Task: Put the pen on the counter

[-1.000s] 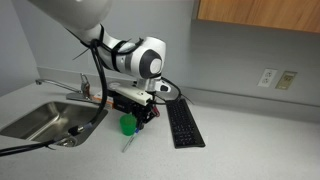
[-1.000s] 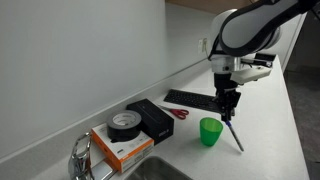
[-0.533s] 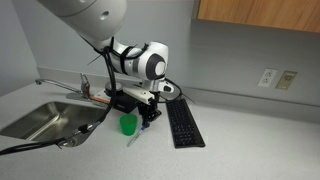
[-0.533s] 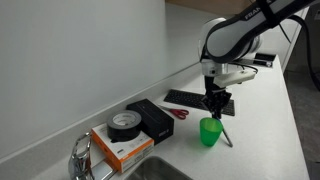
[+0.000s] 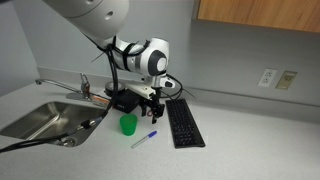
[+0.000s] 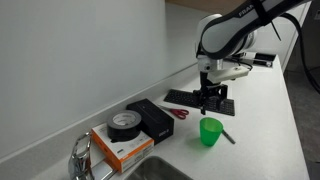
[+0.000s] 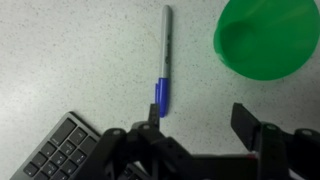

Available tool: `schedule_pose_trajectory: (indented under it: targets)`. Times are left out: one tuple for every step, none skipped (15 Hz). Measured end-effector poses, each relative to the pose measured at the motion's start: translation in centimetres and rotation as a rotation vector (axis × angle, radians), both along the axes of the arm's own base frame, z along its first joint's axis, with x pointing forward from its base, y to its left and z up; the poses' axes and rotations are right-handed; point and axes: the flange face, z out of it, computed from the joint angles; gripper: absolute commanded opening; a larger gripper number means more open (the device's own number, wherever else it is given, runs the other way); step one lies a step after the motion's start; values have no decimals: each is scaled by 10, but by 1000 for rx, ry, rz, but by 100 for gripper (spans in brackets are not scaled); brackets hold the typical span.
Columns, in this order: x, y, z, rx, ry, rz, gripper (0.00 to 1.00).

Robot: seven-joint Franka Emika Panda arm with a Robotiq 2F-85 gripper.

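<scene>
The pen [image 7: 163,60], white-bodied with a blue cap end, lies flat on the light counter [image 7: 70,50] next to the green cup [image 7: 266,35]. In both exterior views it rests on the worktop, the pen [image 5: 144,139] in front of the cup [image 5: 128,124] and the pen [image 6: 228,137] partly behind the cup [image 6: 210,131]. My gripper [image 7: 200,115] hangs just above the counter, open, nothing between its fingers; the cap end lies by one fingertip [image 7: 153,112]. The gripper [image 5: 152,108] stands lifted clear of the pen in an exterior view.
A black keyboard [image 5: 182,122] lies beside the pen. Red-handled scissors [image 6: 180,113], a black box [image 6: 152,118] and a tape roll [image 6: 124,122] on an orange box sit along the wall. The steel sink [image 5: 40,120] is further off.
The gripper lowered the pen beside the green cup, opened and moved aside a little. The pen, held upright before, now lies flat on the counter.
</scene>
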Motion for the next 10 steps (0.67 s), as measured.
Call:
schedule_pose_trajectory:
  targets:
    - [1, 0, 2, -1, -4, 0, 100]
    - [2, 0, 3, -2, -7, 0, 100]
    - [3, 0, 4, -3, -9, 1, 100]
    - [4, 0, 5, -3, -11, 1, 100]
    - [4, 0, 6, -3, -12, 1, 100]
    - [4, 1, 6, -3, -11, 2, 100]
    - [4, 1, 7, -2, -9, 2, 100]
    - [5, 1, 7, -2, -8, 2, 100]
    - [5, 1, 8, -2, -8, 2, 100]
    - [5, 1, 8, -2, -8, 2, 100]
